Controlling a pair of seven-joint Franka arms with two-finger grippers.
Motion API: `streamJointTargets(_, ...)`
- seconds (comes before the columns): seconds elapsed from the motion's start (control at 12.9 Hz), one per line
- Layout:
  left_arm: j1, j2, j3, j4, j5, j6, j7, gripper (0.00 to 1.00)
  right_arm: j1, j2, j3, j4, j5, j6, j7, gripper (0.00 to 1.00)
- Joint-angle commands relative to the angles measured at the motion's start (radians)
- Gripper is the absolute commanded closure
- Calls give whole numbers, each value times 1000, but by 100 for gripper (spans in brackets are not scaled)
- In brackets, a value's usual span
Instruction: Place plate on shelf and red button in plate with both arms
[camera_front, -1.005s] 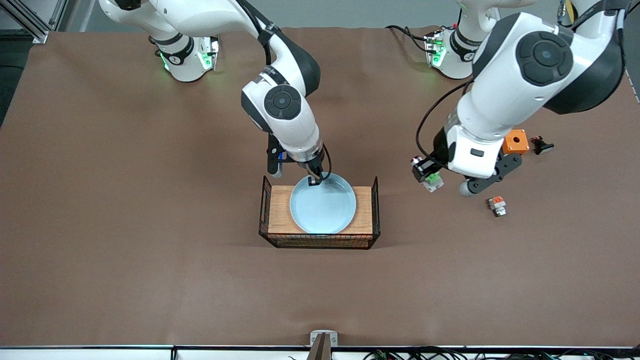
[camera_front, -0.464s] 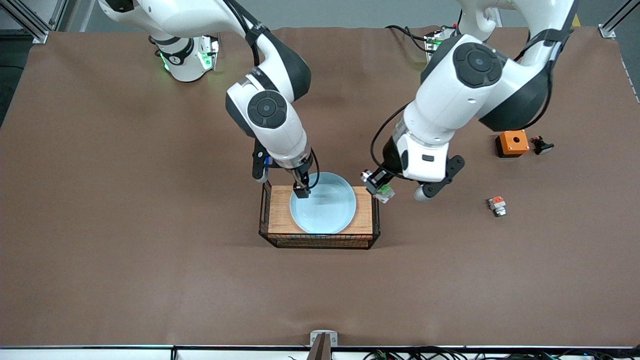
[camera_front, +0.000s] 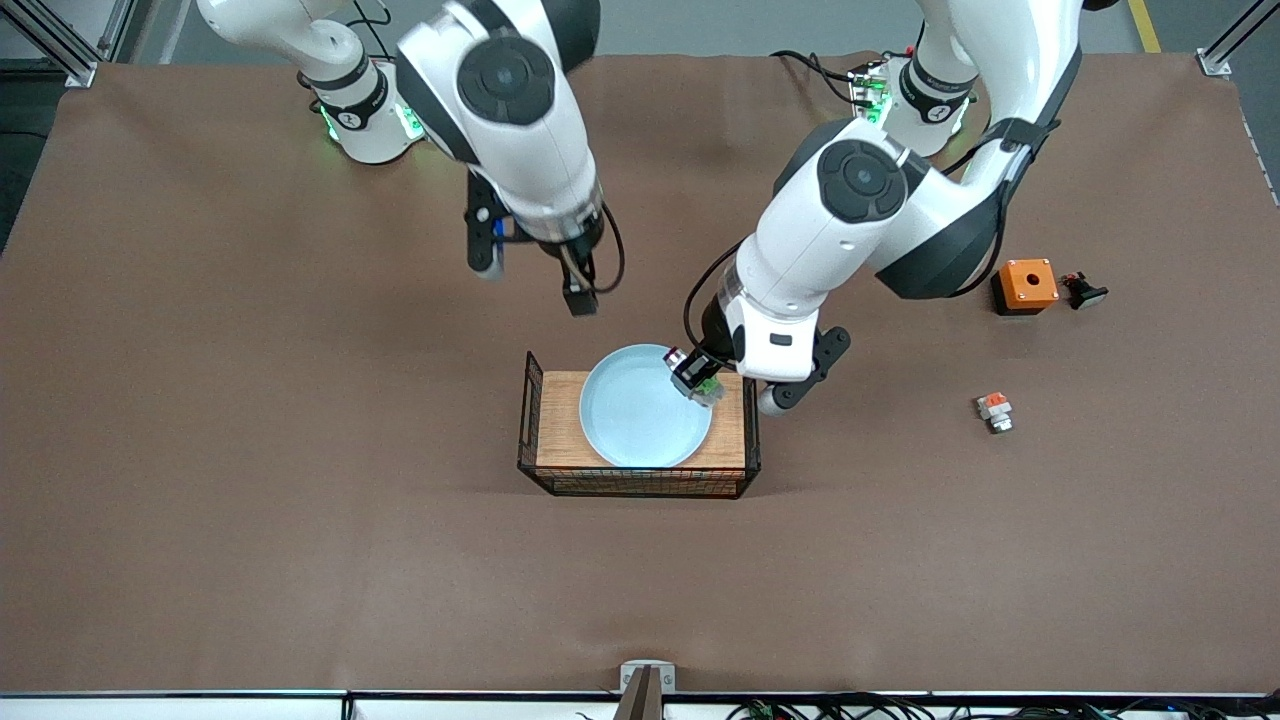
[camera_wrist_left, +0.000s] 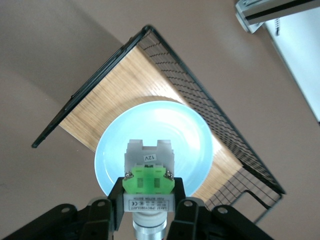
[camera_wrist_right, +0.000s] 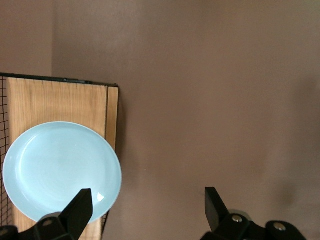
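**Plate released in the basket; red button carried in over it**

Since a second ago the right tool (camera_front: 580, 298) has been lifted off the plate (camera_front: 640, 420) and is now held empty, fingers spread, over bare worktop (camera_front: 250, 450) near the basket (camera_front: 527, 420). The plate is left flat on the basket's wooden floor, nothing lying in it, so that half of the task is judged done. The left tool (camera_front: 694, 381), clenched on the red button (camera_front: 701, 385), has been brought from the left arm's end to above the plate's rim; only lowering and release appear to remain.
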Motion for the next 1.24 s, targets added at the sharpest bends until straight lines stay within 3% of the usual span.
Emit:
streamJointTargets(0.0, -26, 56, 10, 36, 0, 38, -18, 94, -18, -63, -1, -30, 3, -77, -154, 1)
streamJointTargets(0.31, -57, 110, 10, 35, 1, 69, -18, 85, -86, -150, -9, -50, 1, -184, -491, 1)
streamJointTargets(0.77, -77, 159, 13, 35, 3, 96, -13, 43, -228, -230, -10, -110, 1, -240, -886, 1)
streamJointTargets(0.85, -78, 153, 20, 35, 6, 96, -13, 16, -252, -253, -10, -138, 1, -238, -956, 1)
streamJointTargets(0.93, -81, 138, 20, 35, 33, 93, -12, 0, -274, -271, -10, -162, 1, -237, -1015, 1)
streamJointTargets(1.16, -43, 49, 20, 36, 72, 25, -12, 0, -347, -323, -10, -228, 3, -227, -1196, 1)
